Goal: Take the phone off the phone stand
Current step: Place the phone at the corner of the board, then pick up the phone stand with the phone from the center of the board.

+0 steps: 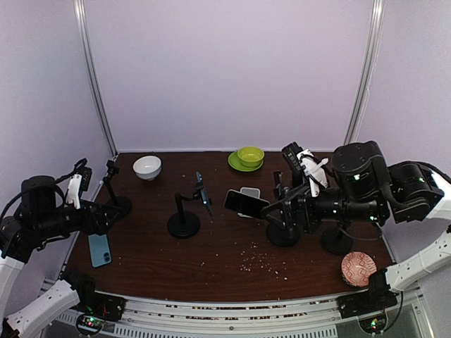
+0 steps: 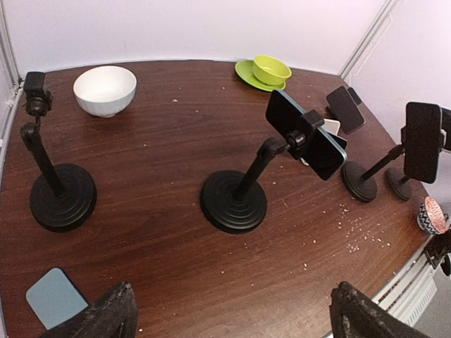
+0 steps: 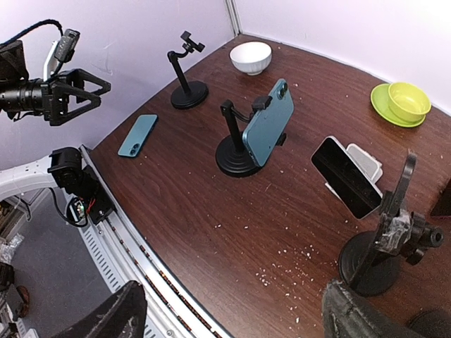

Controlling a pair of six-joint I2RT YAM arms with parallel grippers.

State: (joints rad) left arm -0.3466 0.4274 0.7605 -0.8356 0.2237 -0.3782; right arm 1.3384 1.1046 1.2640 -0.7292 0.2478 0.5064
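Nearest, at the bottom of the left wrist view, the left gripper (image 2: 232,320) is seen with its jaws spread wide and nothing between them. A flat teal phone (image 2: 55,297) is laid on the brown table (image 2: 162,232) in the lower left corner, just beside the left finger. Likewise, the right gripper (image 3: 232,317) is held wide open and empty at the bottom of the right wrist view. Farther back, 1 empty phone stand (image 2: 62,197) is found at the left, and a clamped teal phone (image 2: 310,137) is held tilted in the centre stand (image 2: 234,201). Farthest back, a white bowl (image 2: 105,89) and a green bowl (image 2: 271,69) on a green saucer (image 2: 248,72) are set.
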